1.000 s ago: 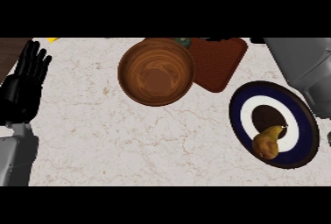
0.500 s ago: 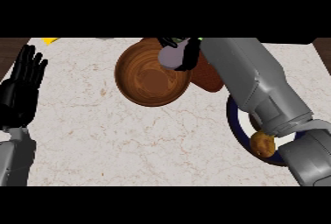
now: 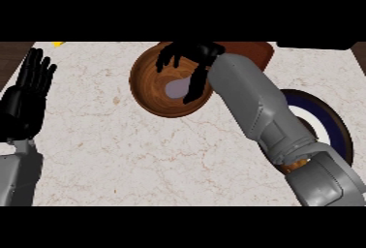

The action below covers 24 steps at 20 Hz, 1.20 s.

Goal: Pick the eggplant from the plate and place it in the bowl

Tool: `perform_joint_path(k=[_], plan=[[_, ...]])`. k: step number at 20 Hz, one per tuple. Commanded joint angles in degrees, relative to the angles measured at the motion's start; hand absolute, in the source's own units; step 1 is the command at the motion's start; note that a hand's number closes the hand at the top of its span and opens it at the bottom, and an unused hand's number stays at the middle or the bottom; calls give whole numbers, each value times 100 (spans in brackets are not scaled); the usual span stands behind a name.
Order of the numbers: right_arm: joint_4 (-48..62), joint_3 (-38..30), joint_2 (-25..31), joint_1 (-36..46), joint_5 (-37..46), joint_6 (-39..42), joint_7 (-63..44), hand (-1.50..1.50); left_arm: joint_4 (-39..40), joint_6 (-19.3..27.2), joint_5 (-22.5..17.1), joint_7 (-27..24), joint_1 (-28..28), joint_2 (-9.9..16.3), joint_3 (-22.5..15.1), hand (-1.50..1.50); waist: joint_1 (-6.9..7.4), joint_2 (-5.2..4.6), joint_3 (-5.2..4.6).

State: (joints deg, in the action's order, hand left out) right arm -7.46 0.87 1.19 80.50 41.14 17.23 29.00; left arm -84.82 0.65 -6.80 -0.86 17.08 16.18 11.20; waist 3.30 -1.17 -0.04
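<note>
The pale purple eggplant point(image 3: 175, 89) lies inside the brown wooden bowl point(image 3: 146, 92) at the counter's back middle. My right hand point(image 3: 187, 54) hovers over the bowl's far side with its fingers spread and pointing down. One finger runs along the eggplant's right side, and none curls round it. My right forearm crosses from the lower right and hides much of the dark blue plate with a white ring round a dark brown centre point(image 3: 334, 125). My left hand point(image 3: 25, 99) rests open at the left edge, fingers up.
A brown-orange fruit point(image 3: 292, 167) peeks out from under my right forearm on the plate's near side. A reddish-brown board point(image 3: 253, 49) lies behind the bowl. A small yellow thing point(image 3: 57, 43) sits at the back left corner.
My right arm swung in from the right, carrying the eggplant over the bowl. Now the eggplant sits lower, inside the bowl, and the fingers have spread. The left hand has not moved.
</note>
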Motion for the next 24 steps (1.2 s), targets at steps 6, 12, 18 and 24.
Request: perform_joint_path(k=[6, 12, 18, 24], plan=[[-109, -1067, -116, -366, -1067, -413, 292, -150, 122, 21, 10, -152, 9, -130, -28, 0, -1, -23, 3], [-94, -1753, 508, -51, -1630, -622, -117, -150, 60, 0, -3, 132, 260, 36, 2, 0, 88, -74, 4], [87, -2106, 1589, -351, -1924, 14, -23, -150, -137, -40, -52, 56, 103, -58, -49, 0, 242, -160, 12], [110, -2344, 2248, -323, -2140, 647, 16, -150, -153, -37, 13, 183, 377, -4, -132, 0, 366, -257, 28]])
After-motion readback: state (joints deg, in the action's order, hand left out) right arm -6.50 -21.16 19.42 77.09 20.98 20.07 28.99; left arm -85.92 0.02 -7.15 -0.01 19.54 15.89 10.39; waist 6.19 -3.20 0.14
